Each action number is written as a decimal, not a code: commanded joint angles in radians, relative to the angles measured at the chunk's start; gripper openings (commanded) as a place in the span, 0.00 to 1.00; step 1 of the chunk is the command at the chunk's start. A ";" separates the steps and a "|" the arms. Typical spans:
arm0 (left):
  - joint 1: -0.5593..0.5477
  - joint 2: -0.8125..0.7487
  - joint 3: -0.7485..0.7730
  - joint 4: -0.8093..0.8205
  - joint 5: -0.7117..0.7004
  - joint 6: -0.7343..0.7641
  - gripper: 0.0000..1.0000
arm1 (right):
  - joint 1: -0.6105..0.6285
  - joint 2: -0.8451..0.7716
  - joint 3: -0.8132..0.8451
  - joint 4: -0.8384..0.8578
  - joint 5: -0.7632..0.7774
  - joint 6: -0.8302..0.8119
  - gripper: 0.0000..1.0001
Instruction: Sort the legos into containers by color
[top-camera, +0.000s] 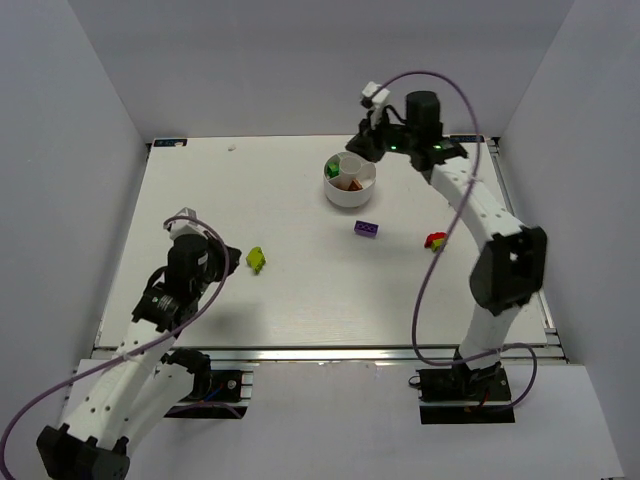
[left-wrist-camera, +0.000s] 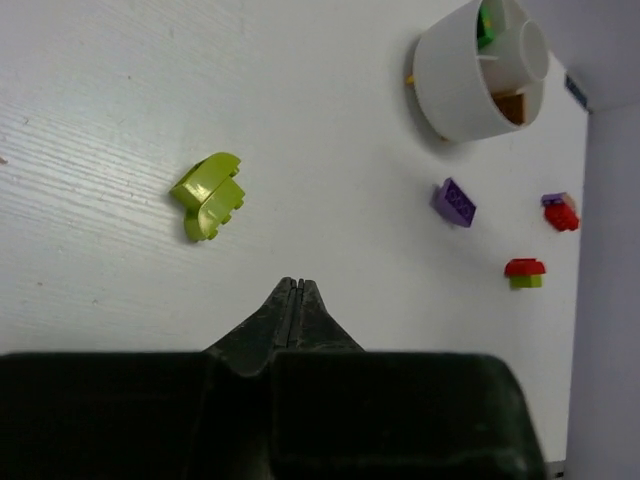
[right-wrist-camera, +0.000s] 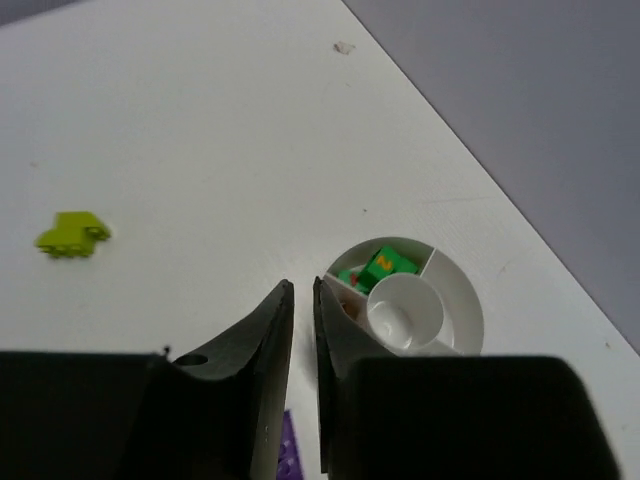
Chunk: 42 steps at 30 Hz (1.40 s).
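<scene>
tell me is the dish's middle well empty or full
Empty: the right wrist view shows the central well bare white inside; the green legos lie outside it.

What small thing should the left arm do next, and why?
Probably open the left gripper: its jaws are pressed together and empty, while the small yellow-green plastic brick lies loose on the table just ahead, untouched and outside the round white divided dish. Shut jaws cannot take it.

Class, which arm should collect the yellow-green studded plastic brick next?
Left, probably: the left end effector faces the yellow-green brick nearby; the right end effector hovers at the round white dish.
</scene>
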 joint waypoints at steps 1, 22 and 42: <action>0.005 0.093 0.012 -0.004 0.047 0.007 0.13 | -0.075 -0.185 -0.141 0.038 -0.147 0.128 0.21; 0.005 0.305 0.055 0.096 0.100 0.048 0.80 | -0.442 -0.596 -0.791 -0.347 0.324 0.147 0.70; 0.006 0.173 0.023 0.064 0.108 0.018 0.84 | -0.443 -0.423 -0.934 -0.071 0.319 0.053 0.61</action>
